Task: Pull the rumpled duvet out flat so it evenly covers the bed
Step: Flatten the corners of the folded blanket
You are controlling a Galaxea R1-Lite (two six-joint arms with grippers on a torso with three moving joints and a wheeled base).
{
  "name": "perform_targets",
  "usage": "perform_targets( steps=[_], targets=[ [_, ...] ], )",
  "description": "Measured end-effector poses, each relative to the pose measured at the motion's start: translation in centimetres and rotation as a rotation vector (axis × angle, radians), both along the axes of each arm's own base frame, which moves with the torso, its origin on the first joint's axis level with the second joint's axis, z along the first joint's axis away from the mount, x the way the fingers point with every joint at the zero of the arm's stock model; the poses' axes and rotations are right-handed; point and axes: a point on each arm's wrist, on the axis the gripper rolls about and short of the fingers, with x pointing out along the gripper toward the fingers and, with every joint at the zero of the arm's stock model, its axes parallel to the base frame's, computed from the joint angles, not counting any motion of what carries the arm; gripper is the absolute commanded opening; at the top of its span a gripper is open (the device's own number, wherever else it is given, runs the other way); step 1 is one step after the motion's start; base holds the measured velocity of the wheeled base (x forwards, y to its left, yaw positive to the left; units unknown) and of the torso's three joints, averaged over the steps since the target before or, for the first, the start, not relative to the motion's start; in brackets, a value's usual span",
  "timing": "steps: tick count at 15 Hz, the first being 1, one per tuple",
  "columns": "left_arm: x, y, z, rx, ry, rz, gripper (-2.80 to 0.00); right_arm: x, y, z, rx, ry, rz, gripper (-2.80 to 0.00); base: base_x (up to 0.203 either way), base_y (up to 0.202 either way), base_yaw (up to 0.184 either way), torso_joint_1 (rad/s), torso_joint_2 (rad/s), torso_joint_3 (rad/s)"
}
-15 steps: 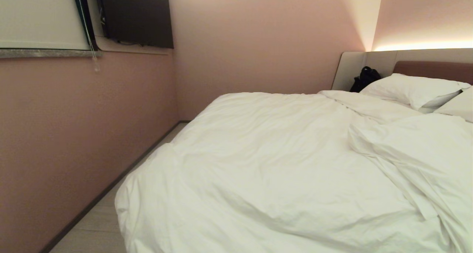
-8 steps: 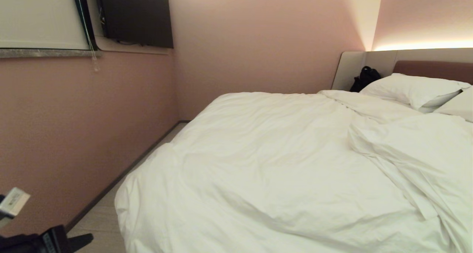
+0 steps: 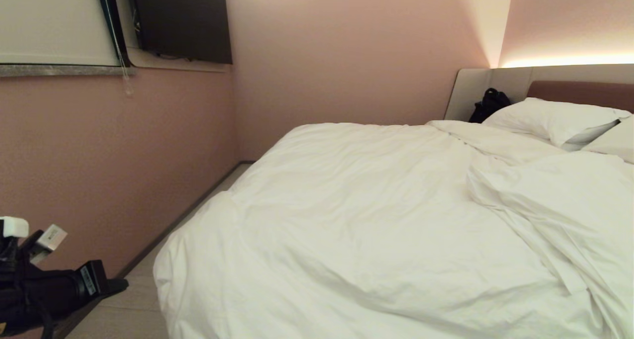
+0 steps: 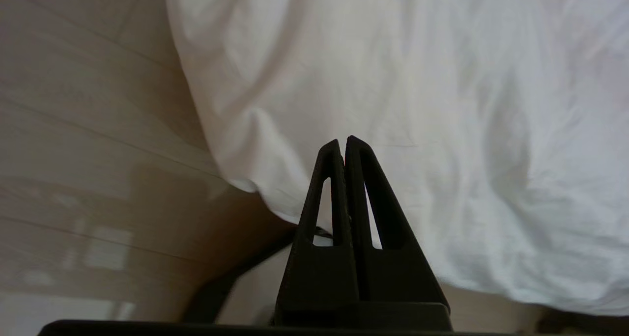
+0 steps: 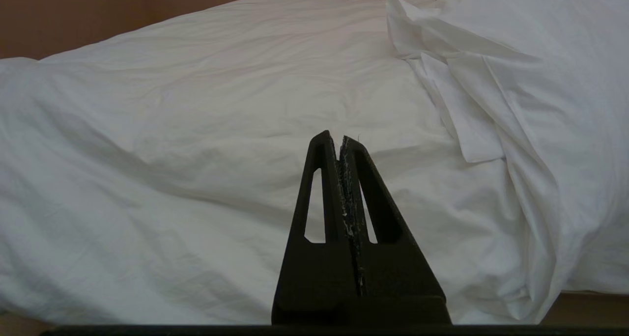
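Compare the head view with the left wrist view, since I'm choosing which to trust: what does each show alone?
Head view only: two white pillows, the mauve-brown padded headboard, a black bag, the dark wall screen.

Left wrist view only: a clear look at the left gripper, shut and empty.

Both: the puffy wrinkled white duvet and pale plank floor.

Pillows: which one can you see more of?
The pillow nearer the black bag, lying in front of the brown headboard: this pillow shows almost whole. The other pillow is cut off at the picture's right edge.
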Motion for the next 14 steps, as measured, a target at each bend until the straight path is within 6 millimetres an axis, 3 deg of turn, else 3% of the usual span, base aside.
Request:
perform_targets(
  steps=[5,9,14],
  targets=[
    [-0.5,5.2,-1.8,0.123,-0.042,-0.096,-2.8,0.0,0.0,0.0,0.0,0.0,0.0,-2.8,0.0,0.0,0.0,0.0,0.0,0.0],
    [-0.2,9.7,-5.3,0.184,-0.06,-0.21,-2.8,0.0,0.0,0.0,0.0,0.0,0.0,-2.8,0.0,0.0,0.0,0.0,0.0,0.0],
    [1.4,13.1,-8.5,0.3,-0.086,-0.343,-2.8,0.0,0.0,0.0,0.0,0.0,0.0,-2.8,0.0,0.0,0.0,0.0,0.0,0.0]
  ],
)
